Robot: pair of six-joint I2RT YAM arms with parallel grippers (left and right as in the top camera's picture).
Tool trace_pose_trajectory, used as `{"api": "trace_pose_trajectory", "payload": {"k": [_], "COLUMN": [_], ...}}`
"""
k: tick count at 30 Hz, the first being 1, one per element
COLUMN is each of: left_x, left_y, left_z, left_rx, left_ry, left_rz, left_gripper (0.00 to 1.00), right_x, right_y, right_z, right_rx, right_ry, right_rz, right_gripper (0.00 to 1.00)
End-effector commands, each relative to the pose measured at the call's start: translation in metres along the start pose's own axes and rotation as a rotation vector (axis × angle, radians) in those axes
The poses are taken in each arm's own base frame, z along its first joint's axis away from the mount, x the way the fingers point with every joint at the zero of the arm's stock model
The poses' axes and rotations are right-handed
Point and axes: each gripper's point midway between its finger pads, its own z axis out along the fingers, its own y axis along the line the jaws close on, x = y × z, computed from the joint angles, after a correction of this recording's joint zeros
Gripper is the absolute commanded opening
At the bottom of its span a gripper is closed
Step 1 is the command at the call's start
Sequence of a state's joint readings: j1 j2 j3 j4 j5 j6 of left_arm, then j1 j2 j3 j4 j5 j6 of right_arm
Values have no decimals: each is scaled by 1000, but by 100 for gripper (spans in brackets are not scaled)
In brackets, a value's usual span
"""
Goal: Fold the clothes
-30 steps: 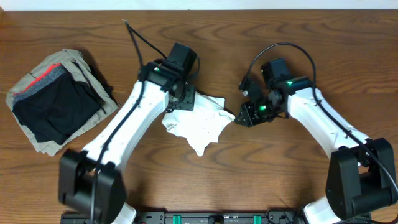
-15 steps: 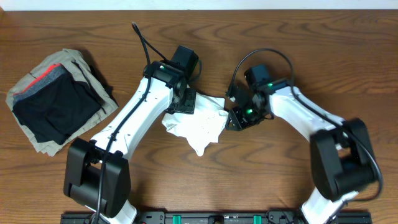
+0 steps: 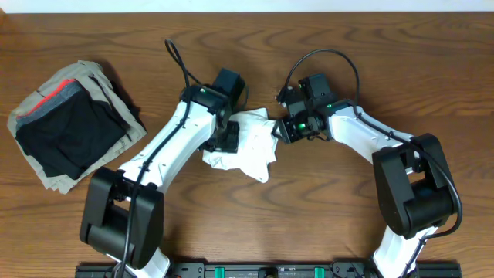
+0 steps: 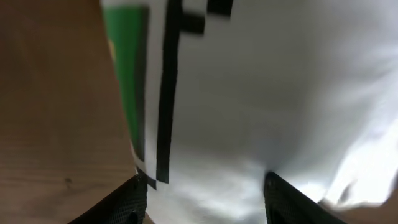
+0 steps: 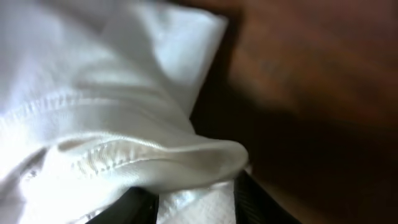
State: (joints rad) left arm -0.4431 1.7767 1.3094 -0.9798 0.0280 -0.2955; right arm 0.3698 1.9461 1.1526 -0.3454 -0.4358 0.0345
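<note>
While the white T-shirt (image 3: 245,147) lies bunched and wrinkled at mid-table, between the two arms, the right gripper is down at it and the left still hovers above it. Left gripper (image 3: 226,137) sits over the shirt's left side. In its wrist view the fingers (image 4: 127,202) stand wide apart, with cloth spread across the gap and the green-and-dark print (image 4: 127,81) just above them; it looks open rather than pinching. Right gripper (image 3: 282,128) is at the shirt's right edge. A hemmed fold (image 5: 93,155) bulges between its fingers (image 5: 255,199), which are set narrower. Whether they clamp the fold, cannot tell. A stack of folded garments (image 3: 69,131) lies well apart at the left end of the wooden table (image 3: 432,69). Judgement: this is the early step of taking hold of edges so the crumpled shirt can be spread flat, and no tidy fold is made yet. The next move calls for a firm pinch on each side, then drawing the arms apart evenly to pull out the wrinkles. Risk: thin cloth slipping out, or extra layers being caught in the pinch.
</note>
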Motion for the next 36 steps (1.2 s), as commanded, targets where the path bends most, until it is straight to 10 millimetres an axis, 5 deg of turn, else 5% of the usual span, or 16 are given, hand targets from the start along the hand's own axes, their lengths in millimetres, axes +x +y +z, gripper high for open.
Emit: {"api": "trace_pose_trajectory", "payload": {"k": [1, 6, 15, 18, 22, 28, 32, 36], "left_x": [13, 24, 23, 26, 34, 39, 37, 34], "left_y": [-5, -17, -18, -19, -16, -14, -15, -16], "left_z": [13, 21, 21, 23, 29, 32, 32, 33], "left_rx": [38, 101, 103, 100, 89, 83, 88, 92], "left_ry": [60, 97, 90, 98, 122, 136, 126, 114], "left_rz": [-29, -24, -20, -19, -39, -40, -40, -39], "left_gripper": [61, 60, 60, 60, 60, 60, 60, 60], "right_x": [-13, -25, -33, -40, -55, -76, -75, -80], "right_y": [-4, -7, 32, 27, 12, 17, 35, 67], "right_z": [0, -1, -18, -20, -20, -26, -29, -42], "right_rx": [39, 58, -225, -208, -114, -135, -238, -421], "right_ry": [-44, -91, -113, -139, -201, -288, -279, -310], "right_rz": [57, 66, 5, 1, 10, -16, -37, -127], "right_gripper": [36, 36, 41, 41, 34, 16, 1, 2]}}
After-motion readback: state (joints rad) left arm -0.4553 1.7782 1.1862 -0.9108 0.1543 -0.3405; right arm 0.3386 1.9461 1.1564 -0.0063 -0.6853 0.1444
